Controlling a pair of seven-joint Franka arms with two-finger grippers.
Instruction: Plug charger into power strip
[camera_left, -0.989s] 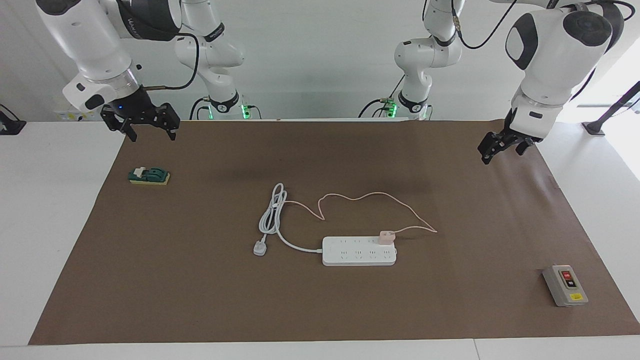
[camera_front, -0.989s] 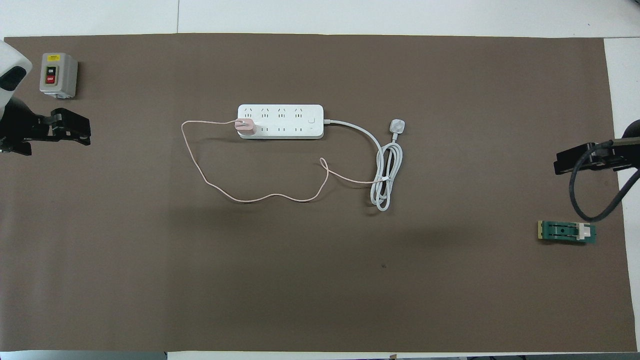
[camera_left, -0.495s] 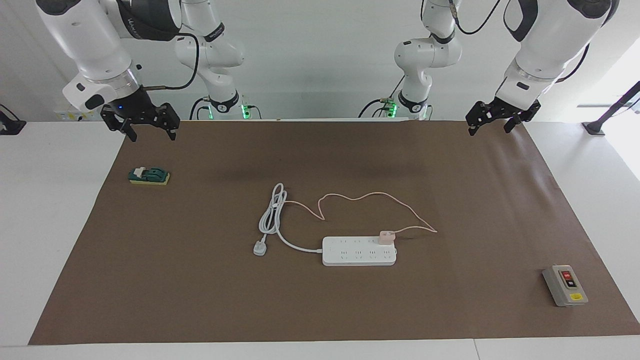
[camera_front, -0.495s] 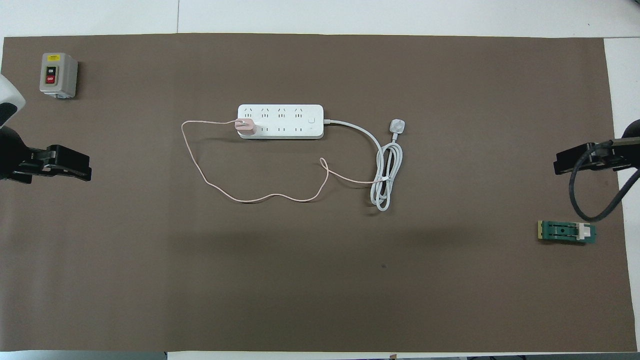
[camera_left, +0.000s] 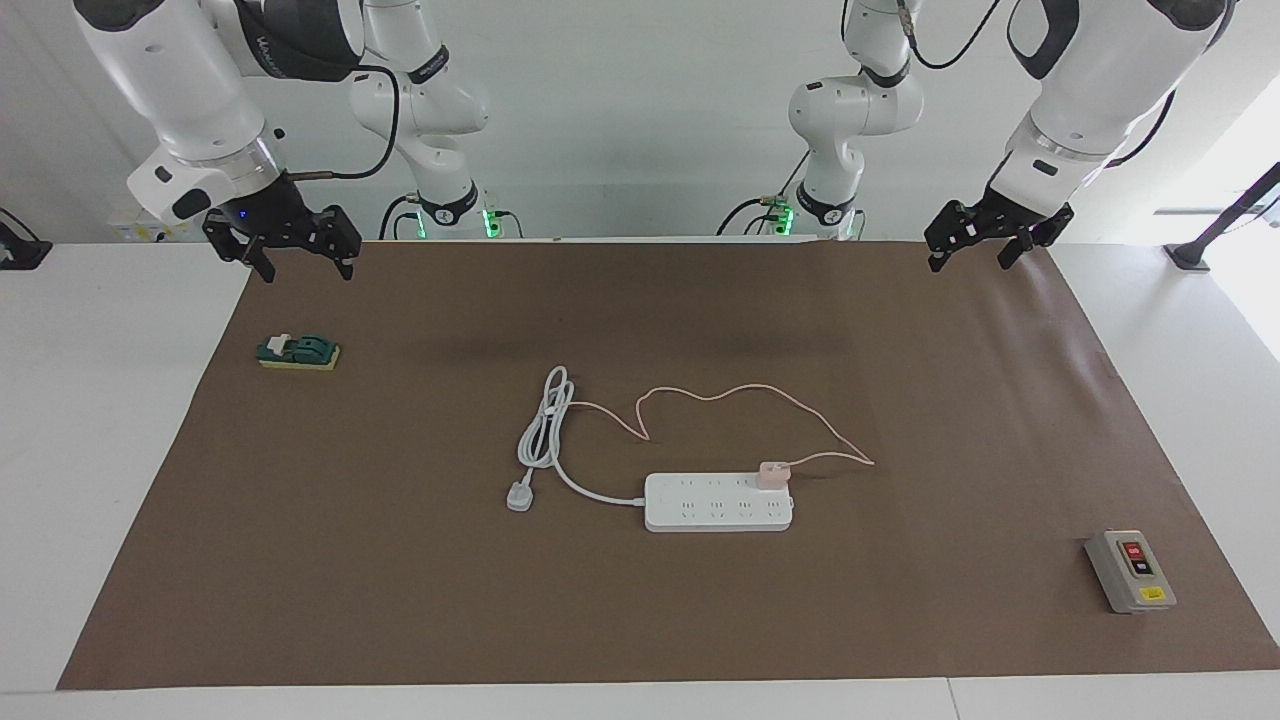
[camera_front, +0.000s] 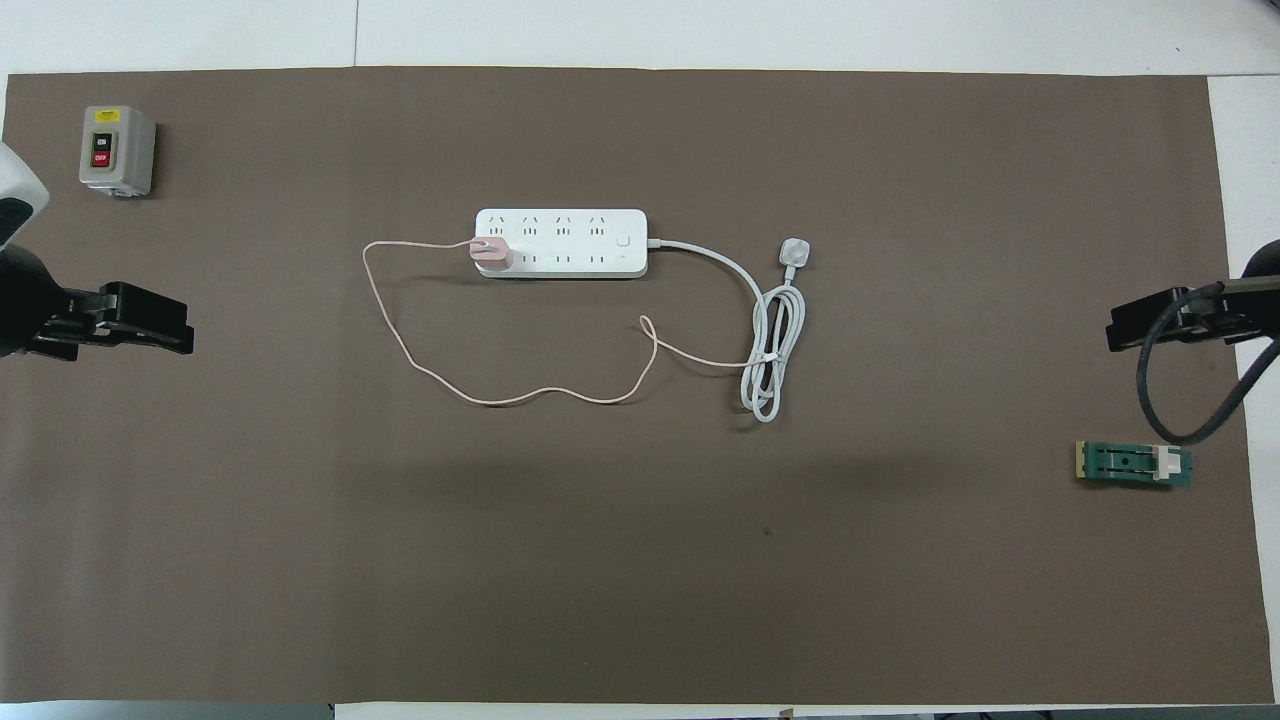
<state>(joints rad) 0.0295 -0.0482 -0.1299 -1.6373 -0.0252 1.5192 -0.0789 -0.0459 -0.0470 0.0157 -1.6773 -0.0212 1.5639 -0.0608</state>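
One of each thing lies on the brown mat (camera_left: 400, 560): reading the facing view from its left edge, one green block (camera_left: 298, 352) at upper left, one white plug (camera_left: 519, 496) on its coiled white cord (camera_left: 547, 430) at centre, one power strip (camera_left: 718, 502) just below centre, one charger (camera_left: 773, 474) seated in the strip's socket row nearer the robots at the end toward the left arm, its pink cable (camera_left: 740, 395) looping over the mat, and one grey switch box (camera_left: 1130, 571) at lower right. Two grippers hang in the air. The facing view shows the arms' bases and both sets of fingers spread and empty: the right gripper (camera_left: 297, 262) at upper left, the left gripper (camera_left: 968, 252) at upper right. The overhead view shows only dark edge-on tips at mid-left (camera_front: 130, 325) and mid-right (camera_front: 1160, 318), but it shows the strip's sockets (camera_front: 560, 243) and the charger (camera_front: 490, 253) from straight above.
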